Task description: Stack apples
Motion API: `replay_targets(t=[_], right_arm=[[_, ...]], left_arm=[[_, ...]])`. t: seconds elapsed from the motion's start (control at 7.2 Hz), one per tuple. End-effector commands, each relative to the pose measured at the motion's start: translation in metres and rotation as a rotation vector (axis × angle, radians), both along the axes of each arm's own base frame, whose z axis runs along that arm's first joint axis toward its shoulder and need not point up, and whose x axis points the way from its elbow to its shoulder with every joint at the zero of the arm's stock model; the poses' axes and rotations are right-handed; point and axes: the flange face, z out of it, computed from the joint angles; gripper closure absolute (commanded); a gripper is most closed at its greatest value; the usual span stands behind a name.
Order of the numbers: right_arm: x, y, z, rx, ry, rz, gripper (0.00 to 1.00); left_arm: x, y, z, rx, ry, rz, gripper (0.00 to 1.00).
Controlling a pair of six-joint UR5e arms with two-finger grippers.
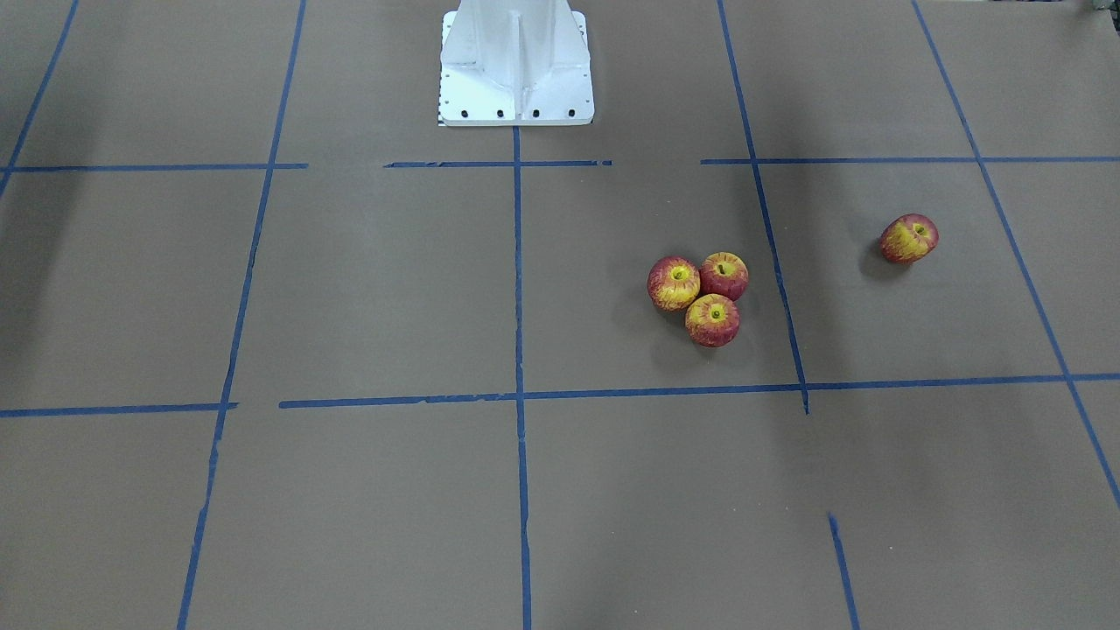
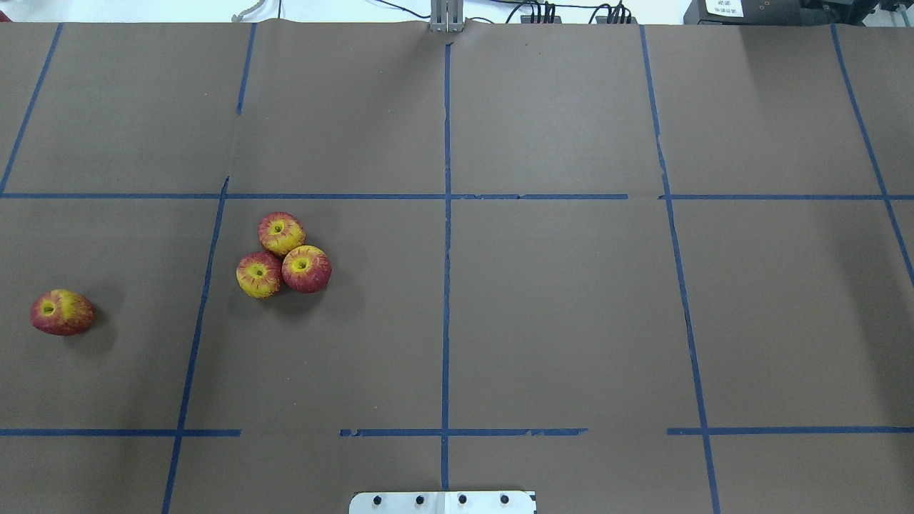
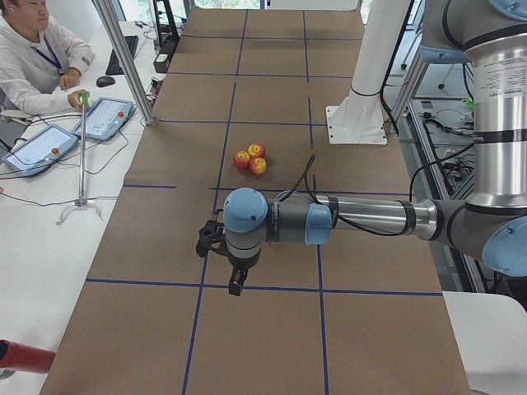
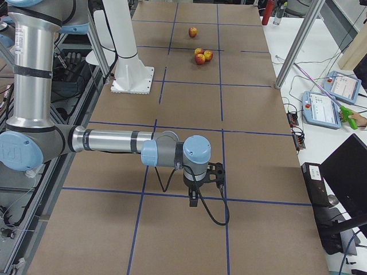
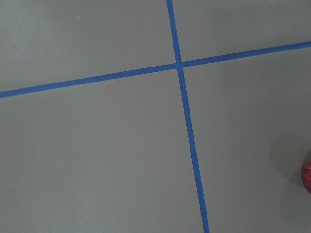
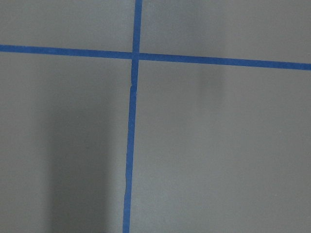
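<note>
Three red and yellow apples touch in a cluster on the brown table: one (image 1: 674, 283), one (image 1: 724, 276) and one (image 1: 712, 319). The cluster also shows in the overhead view (image 2: 281, 233). A fourth apple (image 1: 909, 238) lies alone, tilted, farther to the robot's left, also in the overhead view (image 2: 62, 312). My left gripper (image 3: 235, 286) hangs above the table, well short of the cluster. Its wrist view catches a red sliver of an apple (image 5: 307, 175). My right gripper (image 4: 195, 200) hangs far from the apples. I cannot tell whether either gripper is open or shut.
Blue tape lines (image 2: 446, 214) divide the brown table into squares. The white robot base (image 1: 516, 66) stands at the table's near edge. An operator (image 3: 37, 58) sits beside tablets (image 3: 103, 118) at a side table, where a metal post (image 3: 123, 58) rises.
</note>
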Motion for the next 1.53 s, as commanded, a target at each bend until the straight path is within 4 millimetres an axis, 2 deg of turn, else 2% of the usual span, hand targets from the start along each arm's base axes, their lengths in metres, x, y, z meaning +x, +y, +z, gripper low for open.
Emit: replay_targets(t=[0.0, 0.14, 0.28, 0.42, 0.56, 0.69, 0.83, 0.97, 1.25, 1.39], right_arm=[[0.000, 0.000, 0.000, 0.000, 0.000, 0.000, 0.00], [0.000, 0.000, 0.000, 0.000, 0.000, 0.000, 0.00], [0.000, 0.000, 0.000, 0.000, 0.000, 0.000, 0.00], [0.000, 0.000, 0.000, 0.000, 0.000, 0.000, 0.00], [0.000, 0.000, 0.000, 0.000, 0.000, 0.000, 0.00], [0.000, 0.000, 0.000, 0.000, 0.000, 0.000, 0.00], [0.000, 0.000, 0.000, 0.000, 0.000, 0.000, 0.00], [0.000, 0.000, 0.000, 0.000, 0.000, 0.000, 0.00], [0.000, 0.000, 0.000, 0.000, 0.000, 0.000, 0.00], [0.000, 0.000, 0.000, 0.000, -0.002, 0.000, 0.00]], left_arm=[[0.072, -0.013, -0.026, -0.076, 0.077, 0.012, 0.00], [0.103, -0.014, -0.038, -0.103, 0.094, -0.015, 0.00], [0.161, -0.011, -0.047, -0.165, 0.111, -0.004, 0.00], [0.194, -0.008, -0.051, -0.190, 0.103, -0.019, 0.00], [0.218, -0.002, -0.047, -0.244, 0.099, -0.022, 0.00], [0.224, -0.001, -0.046, -0.252, 0.097, -0.014, 0.00], [0.239, 0.000, -0.038, -0.300, 0.087, -0.015, 0.00], [0.264, 0.004, -0.034, -0.340, 0.074, 0.010, 0.00], [0.279, -0.003, -0.033, -0.351, 0.070, 0.018, 0.00], [0.292, -0.001, -0.030, -0.348, 0.036, 0.016, 0.00]])
